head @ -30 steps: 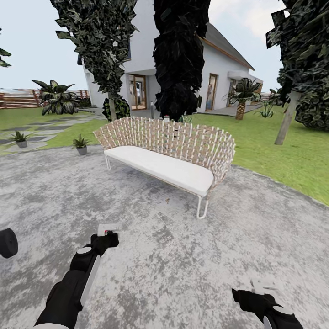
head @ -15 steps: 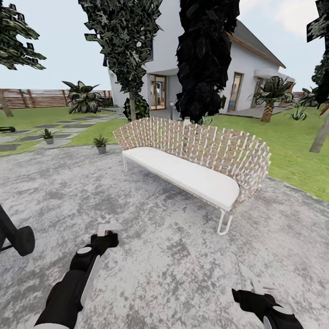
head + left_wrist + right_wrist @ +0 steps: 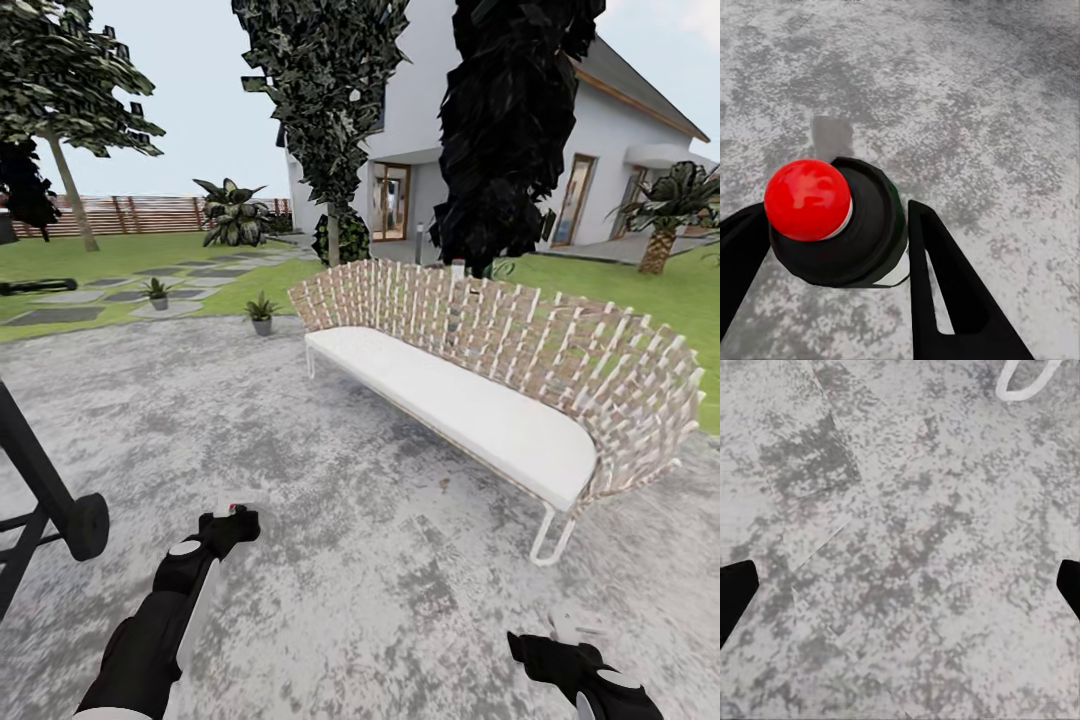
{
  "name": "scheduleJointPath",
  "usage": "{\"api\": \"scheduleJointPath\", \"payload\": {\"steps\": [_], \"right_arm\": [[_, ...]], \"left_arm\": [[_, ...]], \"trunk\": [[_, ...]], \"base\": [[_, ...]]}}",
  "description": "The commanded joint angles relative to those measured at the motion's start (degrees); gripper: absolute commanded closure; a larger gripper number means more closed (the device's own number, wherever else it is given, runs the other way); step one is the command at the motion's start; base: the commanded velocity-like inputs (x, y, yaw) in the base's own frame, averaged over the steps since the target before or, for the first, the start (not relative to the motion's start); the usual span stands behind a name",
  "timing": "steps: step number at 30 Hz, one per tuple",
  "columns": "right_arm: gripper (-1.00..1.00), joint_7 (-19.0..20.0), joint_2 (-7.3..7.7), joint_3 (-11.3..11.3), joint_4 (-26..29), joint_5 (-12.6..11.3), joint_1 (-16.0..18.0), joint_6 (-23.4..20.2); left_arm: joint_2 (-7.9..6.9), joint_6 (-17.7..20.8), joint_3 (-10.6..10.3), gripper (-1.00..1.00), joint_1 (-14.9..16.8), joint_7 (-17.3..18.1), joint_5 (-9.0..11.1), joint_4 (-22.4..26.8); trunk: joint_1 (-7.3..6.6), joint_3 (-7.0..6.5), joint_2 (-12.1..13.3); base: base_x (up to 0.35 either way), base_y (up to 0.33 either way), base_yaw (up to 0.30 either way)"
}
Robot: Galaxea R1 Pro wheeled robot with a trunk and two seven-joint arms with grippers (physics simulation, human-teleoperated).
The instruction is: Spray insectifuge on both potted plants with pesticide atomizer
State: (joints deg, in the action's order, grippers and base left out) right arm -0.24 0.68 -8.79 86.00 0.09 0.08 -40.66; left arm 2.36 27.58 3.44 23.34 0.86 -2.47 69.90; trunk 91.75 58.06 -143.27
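the view has swung left, the sofa (image 3: 500, 390) sliding right. left claw (image 3: 832, 247) grips the atomizer (image 3: 832, 217) low over the patio (image 3: 380, 560); right claw (image 3: 560, 640) spread, empty. carrying step: next, drive to the two pots (image 3: 262, 316) (image 3: 158, 295) ahead-left.

pesticide atomizer (image 3: 832, 225) body hidden behind its cap, bench (image 3: 500, 380) cut off

Black arms (image 3: 150, 640), white-trimmed joints
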Motion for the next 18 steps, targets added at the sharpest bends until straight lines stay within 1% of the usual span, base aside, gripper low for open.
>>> {"api": "scheduleJointPath", "payload": {"steps": [1,18], "right_arm": [[-1.0,-0.02,0.02,0.0,0.07,0.0,0.01,-0.27],[-1.0,-0.02,0.03,0.0,0.05,0.0,0.01,-0.29]], "left_arm": [[0.07,0.29,0.08,1.0,0.04,0.11,-0.25,0.06],[0.08,0.29,0.08,1.0,0.04,0.11,-0.25,-0.31]], "trunk": [[0.02,0.06,-0.02],[0.02,0.06,-0.02]], "base": [[0.325,0.0,0.257],[0.325,-0.005,0.257]]}}
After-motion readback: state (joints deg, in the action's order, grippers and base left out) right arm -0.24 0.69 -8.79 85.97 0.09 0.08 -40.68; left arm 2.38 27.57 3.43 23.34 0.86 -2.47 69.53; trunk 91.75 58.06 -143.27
